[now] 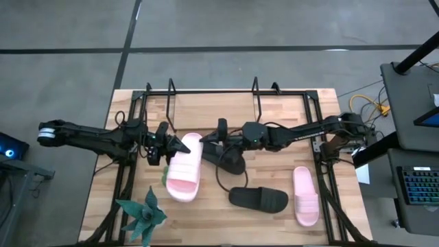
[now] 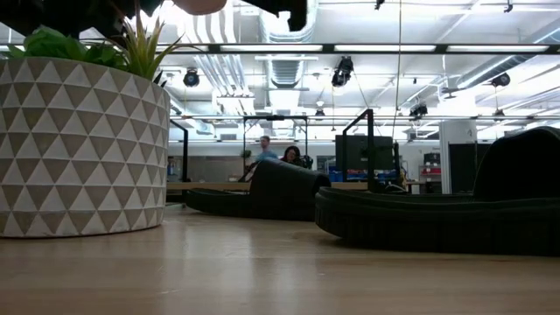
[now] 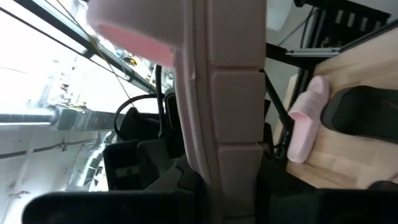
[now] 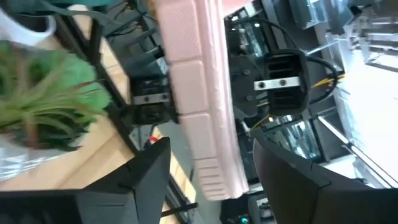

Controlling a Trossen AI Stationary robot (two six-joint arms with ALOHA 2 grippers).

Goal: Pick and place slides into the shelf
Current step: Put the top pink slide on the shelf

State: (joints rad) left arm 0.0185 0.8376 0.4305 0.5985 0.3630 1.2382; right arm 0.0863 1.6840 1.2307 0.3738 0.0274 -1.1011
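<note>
My left gripper [image 1: 175, 146] is shut on a pale pink slide [image 1: 185, 168] that hangs in the air left of the table's middle; its strap end points toward the near edge. My right gripper [image 1: 206, 139] stands open at that slide's far end. In the right wrist view its two fingers lie on either side of the sole [image 4: 208, 143], with a gap on both sides. A black slide [image 1: 230, 159] lies under the right arm. Another black slide [image 1: 258, 199] and a second pink slide [image 1: 306, 195] lie sole-down near the front right. The shelf [image 1: 257, 96] stands along the far edge. My left gripper pinches the pink slide's sole at its long left edge [image 3: 236, 180], near the far end, between its two fingers. The fingers come about level from the table's left. The slide is lifted clear of the table and reaches out beyond the fingers edge-on.
A potted plant [image 1: 144, 214] in a white triangle-patterned pot [image 2: 79, 140] stands left of the table's middle. Black arm-mount frames [image 1: 322, 116] flank the table on both sides. The two black slides [image 2: 437, 219] fill the middle and right of the low view.
</note>
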